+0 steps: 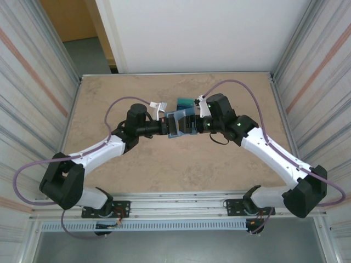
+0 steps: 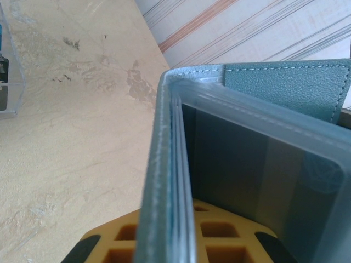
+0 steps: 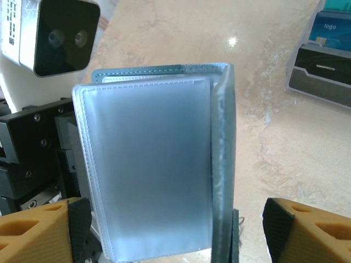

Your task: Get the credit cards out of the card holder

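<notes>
Top external view, from the left: my left gripper (image 1: 171,127) reaches in toward the middle of the beige marbled tabletop (image 1: 137,170), its fingers closed on the near-left side of the flat slate-blue bifold card holder (image 1: 180,121). The holder is raised off the table between my two wrists.

In the left wrist view, my yellow lattice fingers (image 2: 118,241) sit tight on either side of the holder's edge (image 2: 159,164), so that gripper (image 2: 164,246) is clamped on it. From here the holder looks like grained blue-grey leather with pale stitching along the rim, and a stack of frosted clear plastic sleeves lies inside. The sleeves show dark grey, and I cannot tell whether a card lies behind them.

In the right wrist view, the holder (image 3: 148,164) stands upright and part-open, one milky sleeve facing me and the other cover turned edge-on. My right gripper (image 3: 175,230) is spread wide around it. Its left pad is at the sleeve's lower corner, and its right finger (image 3: 312,230) stands apart from the holder. From above, that gripper (image 1: 196,125) is just right of the holder.

Farther right on the table, a blue plastic credit card (image 3: 332,24) stands in a small clear boxy tray (image 3: 318,76). From above, the card (image 1: 184,102) shows teal, just behind the holder.
</notes>
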`<state>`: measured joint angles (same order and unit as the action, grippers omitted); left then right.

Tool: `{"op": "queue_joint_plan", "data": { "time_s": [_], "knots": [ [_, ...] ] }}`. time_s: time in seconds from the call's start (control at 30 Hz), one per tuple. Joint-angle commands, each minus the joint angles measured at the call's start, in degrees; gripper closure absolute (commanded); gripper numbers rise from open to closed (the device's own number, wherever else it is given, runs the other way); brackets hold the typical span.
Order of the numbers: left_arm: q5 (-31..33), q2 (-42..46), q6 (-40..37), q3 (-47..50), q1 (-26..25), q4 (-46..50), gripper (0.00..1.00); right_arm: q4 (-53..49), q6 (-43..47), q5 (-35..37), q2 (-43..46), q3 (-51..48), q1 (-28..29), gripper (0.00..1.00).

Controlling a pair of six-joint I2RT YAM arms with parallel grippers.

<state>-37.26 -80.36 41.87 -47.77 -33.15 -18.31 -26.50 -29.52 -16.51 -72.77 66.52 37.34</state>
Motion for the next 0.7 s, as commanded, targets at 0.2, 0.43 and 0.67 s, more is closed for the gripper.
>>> {"op": "queue_joint_plan", "data": {
  "time_s": [0.2, 0.43, 0.67],
  "knots": [
    [-2.02, 1.21, 0.08, -0.58, -0.53, -3.22, 1.00, 0.95, -0.74, -0.19, 1.28, -1.14, -0.77, 0.19],
    [-1.77, 0.99, 0.14, -0.51, -0.54, -3.06, 1.00, 0.95, -0.28, -0.83, 0.85, -0.56, 0.28, 0.16],
    [-1.77, 0.65, 0.23, -0.57, -0.52, -3.34, 1.00, 0.86, 0.20, -1.10, 0.86, -0.20, 0.83, 0.14]
  ]
}}
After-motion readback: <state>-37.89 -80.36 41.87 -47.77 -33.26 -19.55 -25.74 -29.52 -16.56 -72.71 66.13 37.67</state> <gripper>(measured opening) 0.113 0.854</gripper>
